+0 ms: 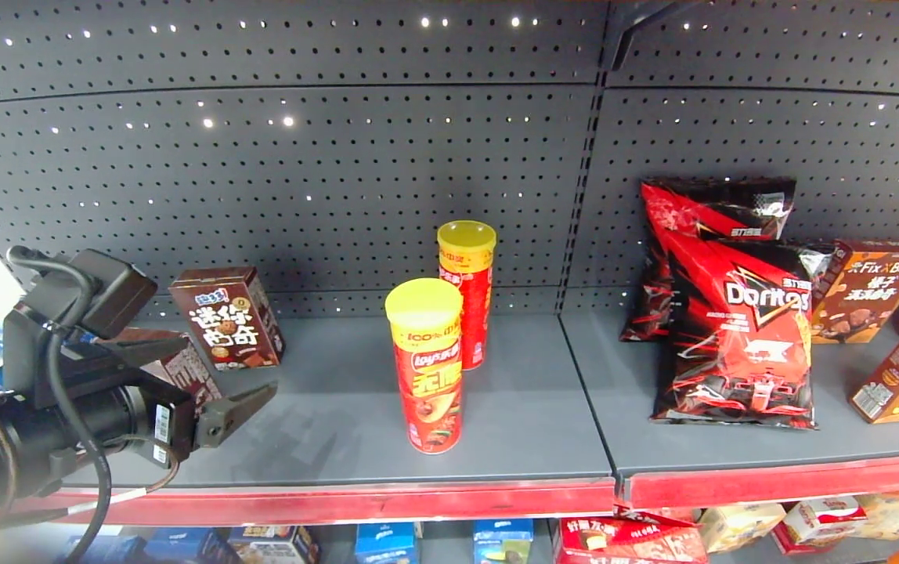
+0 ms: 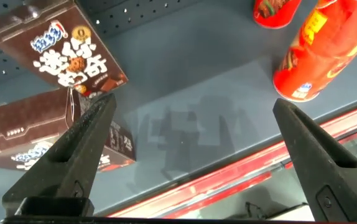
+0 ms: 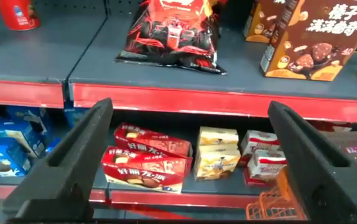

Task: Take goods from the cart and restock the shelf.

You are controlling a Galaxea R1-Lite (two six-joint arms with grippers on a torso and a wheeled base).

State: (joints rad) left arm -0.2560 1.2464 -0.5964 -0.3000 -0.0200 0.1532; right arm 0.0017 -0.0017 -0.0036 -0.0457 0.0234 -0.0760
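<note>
Two brown cookie boxes sit at the left of the grey shelf: both upright, one in front of the other. My left gripper hovers open and empty just in front of the front box, above the shelf's front left part. Two red chip cans with yellow lids stand mid-shelf, one in front and one behind. My right gripper is open and empty, out in front of the red shelf edge below the chip bags.
Two red-and-black chip bags and brown snack boxes fill the right shelf section. A red lip runs along the front. The lower shelf holds red boxes, pale boxes and blue boxes.
</note>
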